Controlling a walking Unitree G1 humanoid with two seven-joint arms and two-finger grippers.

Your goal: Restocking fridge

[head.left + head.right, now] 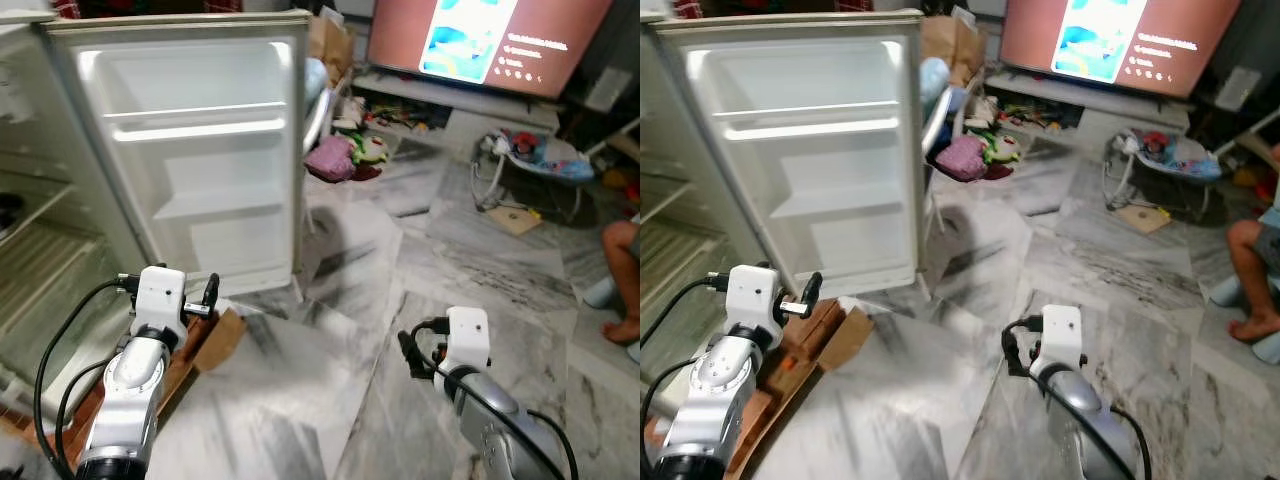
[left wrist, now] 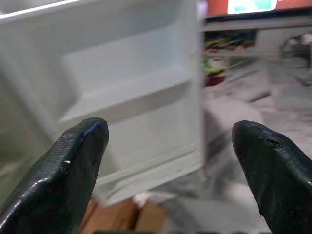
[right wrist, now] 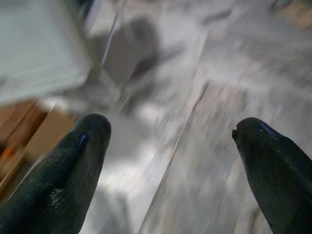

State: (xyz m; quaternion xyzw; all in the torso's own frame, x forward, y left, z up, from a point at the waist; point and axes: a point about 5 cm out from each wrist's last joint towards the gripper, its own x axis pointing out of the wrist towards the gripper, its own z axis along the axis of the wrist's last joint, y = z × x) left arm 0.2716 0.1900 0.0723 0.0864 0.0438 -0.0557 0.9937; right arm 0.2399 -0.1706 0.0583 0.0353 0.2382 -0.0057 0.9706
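The white fridge stands open at the left, a dark object on one of its wire shelves (image 1: 35, 260). Its door (image 1: 195, 160) swings toward me and its door racks hold nothing. A brown cardboard box (image 1: 205, 345) lies on the floor at the foot of the door. My left gripper (image 2: 170, 136) is open in front of the door's lower racks, above the box, with nothing between its fingers. My right gripper (image 3: 170, 131) is open too, held low over the marble floor (image 1: 330, 400) to the right, holding nothing.
A large lit TV (image 1: 480, 40) stands at the back right over a low shelf. A pink cloth and toys (image 1: 340, 155) lie beside the door's edge. A baby bouncer (image 1: 530, 150) sits further right. A person's leg (image 1: 620, 265) shows at the right edge.
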